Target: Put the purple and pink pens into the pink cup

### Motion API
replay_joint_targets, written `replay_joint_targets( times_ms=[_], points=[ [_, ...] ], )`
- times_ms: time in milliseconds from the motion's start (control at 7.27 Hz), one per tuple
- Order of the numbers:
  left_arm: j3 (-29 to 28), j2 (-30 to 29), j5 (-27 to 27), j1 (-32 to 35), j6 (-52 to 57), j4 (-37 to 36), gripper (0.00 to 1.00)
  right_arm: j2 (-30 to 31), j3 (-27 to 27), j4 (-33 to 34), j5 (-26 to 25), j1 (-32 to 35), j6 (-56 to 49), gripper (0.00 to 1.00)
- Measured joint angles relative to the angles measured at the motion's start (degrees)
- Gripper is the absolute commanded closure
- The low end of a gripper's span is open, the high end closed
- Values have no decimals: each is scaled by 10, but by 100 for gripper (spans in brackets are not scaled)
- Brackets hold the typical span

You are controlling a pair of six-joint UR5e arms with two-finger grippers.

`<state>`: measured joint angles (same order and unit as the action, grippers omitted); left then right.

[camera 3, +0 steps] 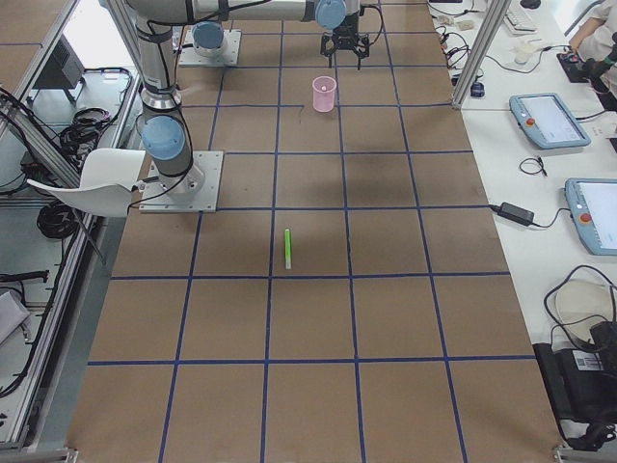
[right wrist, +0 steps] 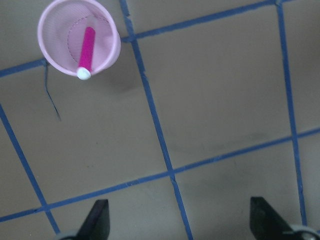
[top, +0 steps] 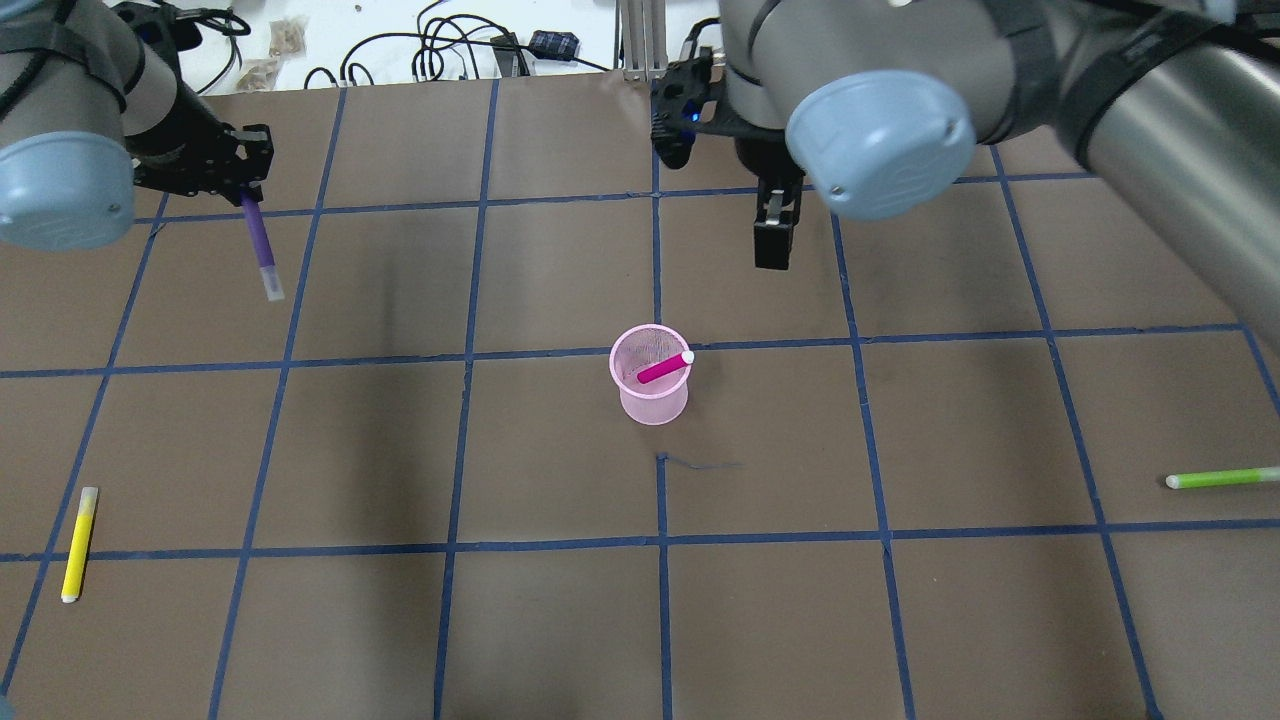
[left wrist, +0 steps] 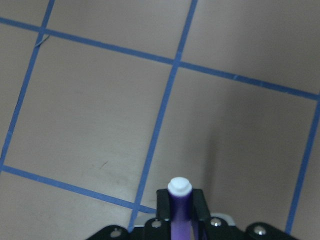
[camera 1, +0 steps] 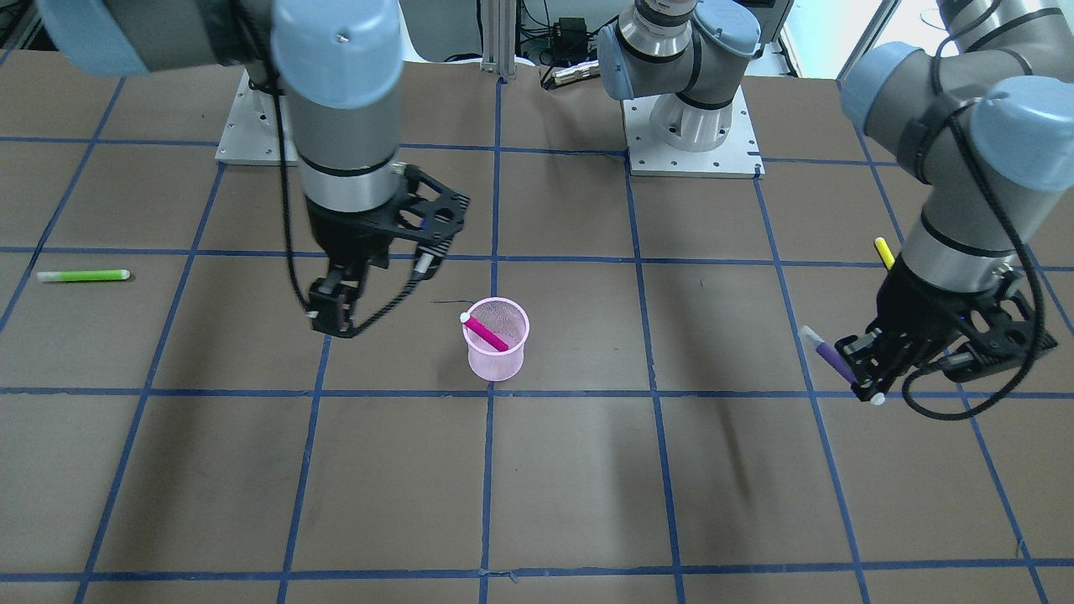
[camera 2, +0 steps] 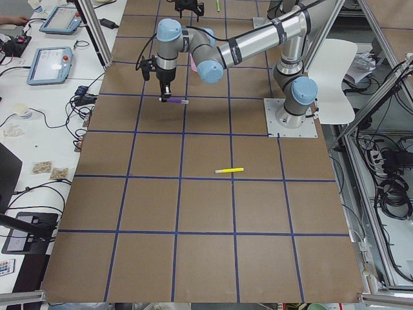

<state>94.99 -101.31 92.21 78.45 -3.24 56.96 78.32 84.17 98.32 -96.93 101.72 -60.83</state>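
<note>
The pink cup (top: 652, 397) stands upright near the middle of the table (top: 560, 620). The pink pen (top: 660, 370) is already in it, leaning: its lower end is down inside the cup and its white-capped end rests on the rim, pointing toward the robot's right.

The left end effector (top: 245, 195) is clamped on the purple pen (top: 258, 238), well apart from the cup on the robot's left and clear of the table. The pen's long axis lies close to level, its pale capped end pointing back toward the robot and slightly inward, and its white end poking out past the fingers (left wrist: 197, 202) on the far side.

The right end effector (top: 775, 245) hangs beyond the cup with its fingers (right wrist: 97, 220) spread wide and nothing between them; its wrist view shows the cup off to one side.

A yellow pen (top: 78, 543) and a green pen (top: 1222, 478) lie flat near opposite ends of the table
</note>
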Motion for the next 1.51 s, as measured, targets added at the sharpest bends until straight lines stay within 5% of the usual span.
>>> replay_joint_targets(
  times_ms=[413,963,1514],
  points=[
    [13,-9,26,114,-153,-76,100,59,4,-28,44,-93,101,0],
    [27,-17,82,253,-338,-87,100,77,11,-33,64,-72,537,0],
    [41,-39,127,324,-424,-112,100,79,13,-32,67,-70,651,0]
  ],
)
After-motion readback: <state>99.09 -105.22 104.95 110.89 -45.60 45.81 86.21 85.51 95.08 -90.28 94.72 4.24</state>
